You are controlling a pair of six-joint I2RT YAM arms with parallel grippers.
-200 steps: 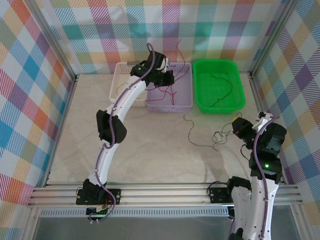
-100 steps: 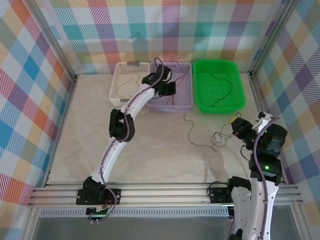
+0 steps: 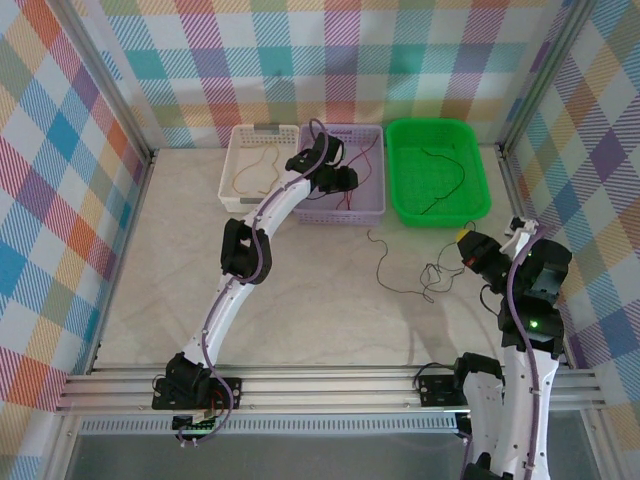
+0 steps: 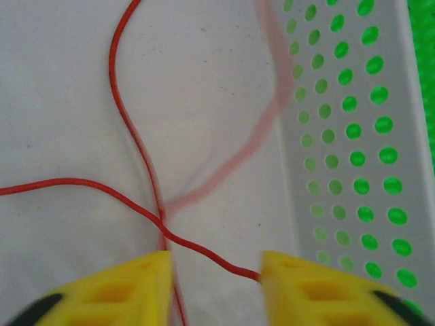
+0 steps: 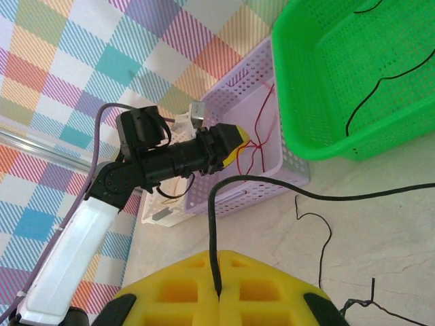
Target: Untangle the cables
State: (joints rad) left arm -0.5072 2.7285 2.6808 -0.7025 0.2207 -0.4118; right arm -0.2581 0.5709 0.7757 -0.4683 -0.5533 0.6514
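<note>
Left gripper (image 4: 214,285): yellow fingers stood apart, gripping nothing, low inside the lilac basket (image 4: 340,136).
Red cables (image 4: 126,109): on the basket floor just ahead of the left gripper; two strands crossed near its left finger, and one ran slantwise across the gap towards the right finger.
Blurred red strand: rose ahead and to the right of the open fingers; I could not tell whether it touched the floor.
Right gripper (image 5: 219,265): fingers were together, clamped on the black cable (image 5: 212,204).
Black cable's axis: straight out from the fingertips, then bent sharply to the right.
Loose black tangle (image 3: 432,274): on the table (image 3: 300,290), just beside the right gripper and well apart from the left one.
Nearer arm: the right, by my judgement, so any pull on the tangle would fall to it.
Green basket (image 3: 438,122): beyond the right gripper, one black strand inside.
White basket (image 3: 228,170): beside the left arm, holding a yellow-orange cable (image 3: 262,160).
</note>
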